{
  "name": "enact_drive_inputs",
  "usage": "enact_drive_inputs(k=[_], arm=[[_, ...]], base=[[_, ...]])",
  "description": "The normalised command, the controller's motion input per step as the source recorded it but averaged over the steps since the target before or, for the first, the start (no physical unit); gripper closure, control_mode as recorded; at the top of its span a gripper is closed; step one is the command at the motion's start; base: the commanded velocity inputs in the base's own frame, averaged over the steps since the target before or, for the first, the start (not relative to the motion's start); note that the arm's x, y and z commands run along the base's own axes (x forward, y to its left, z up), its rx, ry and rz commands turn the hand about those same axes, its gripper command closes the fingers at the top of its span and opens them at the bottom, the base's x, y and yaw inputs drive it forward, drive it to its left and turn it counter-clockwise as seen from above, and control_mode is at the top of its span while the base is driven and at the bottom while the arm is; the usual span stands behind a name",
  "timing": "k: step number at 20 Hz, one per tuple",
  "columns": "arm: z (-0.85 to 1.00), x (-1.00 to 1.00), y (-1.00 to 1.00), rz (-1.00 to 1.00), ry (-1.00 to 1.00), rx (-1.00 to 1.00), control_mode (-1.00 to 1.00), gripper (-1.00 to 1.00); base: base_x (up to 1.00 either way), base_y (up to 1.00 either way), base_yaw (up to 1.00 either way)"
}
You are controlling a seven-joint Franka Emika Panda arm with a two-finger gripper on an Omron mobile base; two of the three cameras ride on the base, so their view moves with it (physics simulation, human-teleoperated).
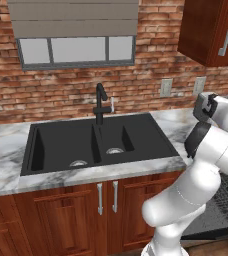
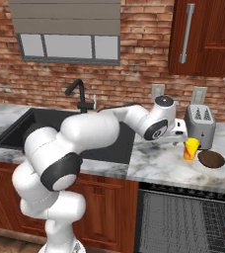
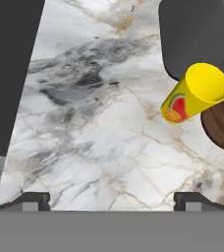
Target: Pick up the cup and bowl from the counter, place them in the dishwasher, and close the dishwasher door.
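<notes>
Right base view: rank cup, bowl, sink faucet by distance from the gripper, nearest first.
From the gripper:
1. cup, just below it on the counter
2. bowl, right of the cup
3. faucet, far left behind the sink

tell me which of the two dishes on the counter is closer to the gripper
The yellow cup: it stands upright just beside the open gripper, while the dark brown bowl lies farther out.
</notes>
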Motion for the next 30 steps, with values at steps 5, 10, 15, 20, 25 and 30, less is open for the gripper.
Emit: enact_drive_inputs(k=[5,10,15,20,25,30], arm=[[-0.2,0.26,-0.21,0.0,0.0,0.0,-1.0,-1.0],[0.0,0.15,-0.26,0.0,0.0,0.0,-1.0,-1.0],[0.0,0.15,-0.28,0.0,0.0,0.0,-1.0,-1.0],[-0.09,0.24,-0.28,0.0,0.0,0.0,-1.0,-1.0],[-0.16,0.32,-0.22,0.0,0.0,0.0,-1.0,-1.0],[-0.17,0.38,-0.17,0.0,0.0,0.0,-1.0,-1.0]], base=[[0.0,0.0,0.0],[0.0,0.0,0.0],[0.0,0.0,0.0],[0.0,0.0,0.0],[0.0,0.0,0.0],[0.0,0.0,0.0]])
